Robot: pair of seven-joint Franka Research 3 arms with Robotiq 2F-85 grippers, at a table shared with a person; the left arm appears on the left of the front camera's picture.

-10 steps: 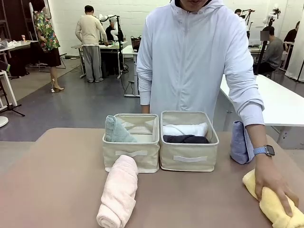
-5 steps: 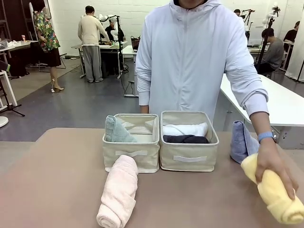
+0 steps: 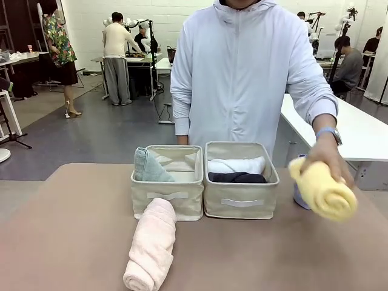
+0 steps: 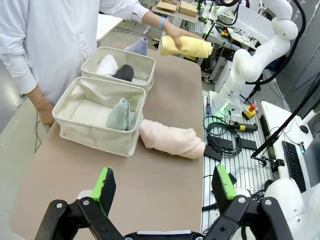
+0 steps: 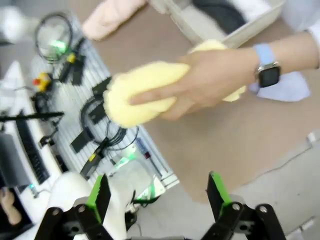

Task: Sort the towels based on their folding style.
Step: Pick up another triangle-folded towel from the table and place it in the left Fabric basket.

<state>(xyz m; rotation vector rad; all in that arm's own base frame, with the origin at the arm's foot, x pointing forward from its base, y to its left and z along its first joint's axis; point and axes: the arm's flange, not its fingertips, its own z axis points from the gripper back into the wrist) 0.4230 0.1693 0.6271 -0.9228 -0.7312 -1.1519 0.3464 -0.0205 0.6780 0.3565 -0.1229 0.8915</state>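
Yellow rolled terry towel: soft, fluffy looped pile. Pale pink rolled terry towel: same nubby cloth, matt. Beige fabric bin: coarse weave, matt. Brown tabletop: smooth, matt. White robot arm: glossy shell.

1. At the front view's right middle, the light blue towel is almost wholly hidden behind the yellow towel and the person's hand.
2. The left bin hides the grey-teal towel's lower part. The right bin hides most of the dark grey towel.
3. The right wrist view is motion-blurred, and its top edge cuts off the pink towel.
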